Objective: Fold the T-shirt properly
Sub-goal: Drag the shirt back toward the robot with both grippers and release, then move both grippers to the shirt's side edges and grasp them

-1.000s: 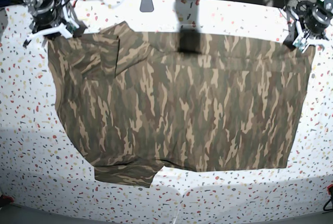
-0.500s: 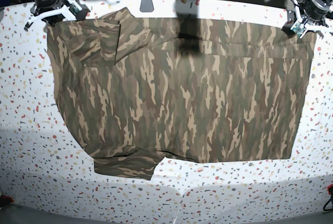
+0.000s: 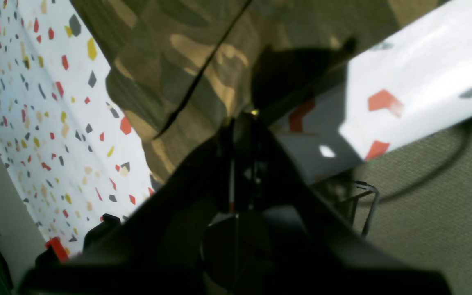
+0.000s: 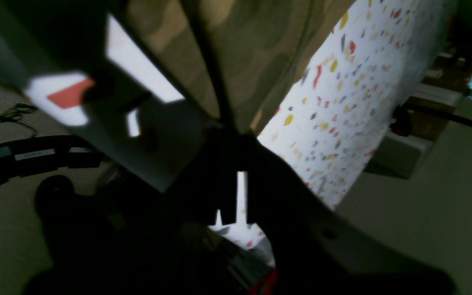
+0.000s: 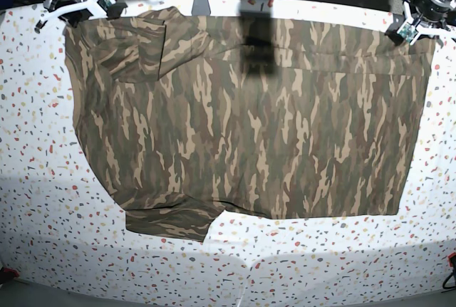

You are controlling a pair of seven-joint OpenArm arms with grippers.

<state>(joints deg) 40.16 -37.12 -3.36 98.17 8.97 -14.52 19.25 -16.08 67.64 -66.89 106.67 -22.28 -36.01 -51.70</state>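
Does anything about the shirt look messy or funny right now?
Yes. The T-shirt lies mostly flat on the speckled table, but the sleeve at its far corner is flopped over onto the body, and the near sleeve sticks out below the edge. Nothing looks torn or spilled.

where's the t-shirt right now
In the base view the T-shirt lies spread over the speckled table, its far corners pinched by the right gripper and left gripper.

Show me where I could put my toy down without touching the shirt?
The near strip of the speckled table, below the T-shirt hem, is bare. So are the strips beside it on both sides. The far edge is crowded: both pincers, left and right, grip the shirt there.
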